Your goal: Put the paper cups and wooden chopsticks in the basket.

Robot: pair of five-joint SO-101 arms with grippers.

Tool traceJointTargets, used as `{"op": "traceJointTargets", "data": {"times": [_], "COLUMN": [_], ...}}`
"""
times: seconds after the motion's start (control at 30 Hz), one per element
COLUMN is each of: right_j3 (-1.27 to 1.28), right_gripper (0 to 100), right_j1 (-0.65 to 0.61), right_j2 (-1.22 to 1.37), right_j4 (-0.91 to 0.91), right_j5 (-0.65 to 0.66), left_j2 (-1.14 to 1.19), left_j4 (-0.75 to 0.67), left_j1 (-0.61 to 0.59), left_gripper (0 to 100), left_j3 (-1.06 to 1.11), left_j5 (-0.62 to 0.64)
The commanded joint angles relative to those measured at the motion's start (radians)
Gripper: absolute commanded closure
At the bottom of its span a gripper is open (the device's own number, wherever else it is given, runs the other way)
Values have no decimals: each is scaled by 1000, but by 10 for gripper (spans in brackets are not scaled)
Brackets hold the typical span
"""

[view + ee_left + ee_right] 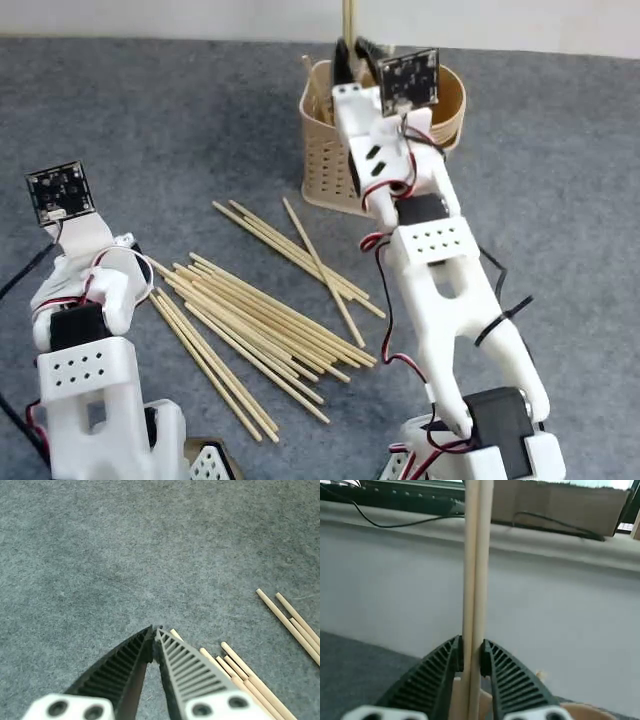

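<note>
Several wooden chopsticks [262,312] lie scattered on the grey carpet between the two arms. The cream basket [326,160] stands at the back, with a tan paper cup [452,98] inside it. My right gripper [471,656] is shut on a pair of chopsticks [476,555] that stand upright over the basket; in the high view they [349,22] rise above the arm. My left gripper [154,631] is shut and holds nothing, low over the carpet, with chopstick ends [235,667] just beside it.
The carpet [150,120] is bare to the left of and behind the chopstick pile. A pale wall and a ledge with cables [400,517] show behind the basket in the right wrist view.
</note>
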Motion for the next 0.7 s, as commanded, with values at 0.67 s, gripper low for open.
{"op": "traceJointTargets", "data": {"times": [0.67], "right_j3": [71], "right_gripper": [889], "right_j1": [7], "right_j2": [-33], "right_j4": [-10], "right_j5": [-9], "left_j2": [-21], "left_j4": [-21], "left_j1": [-12], "left_gripper": [968], "left_j3": [-10], "left_j5": [3]}}
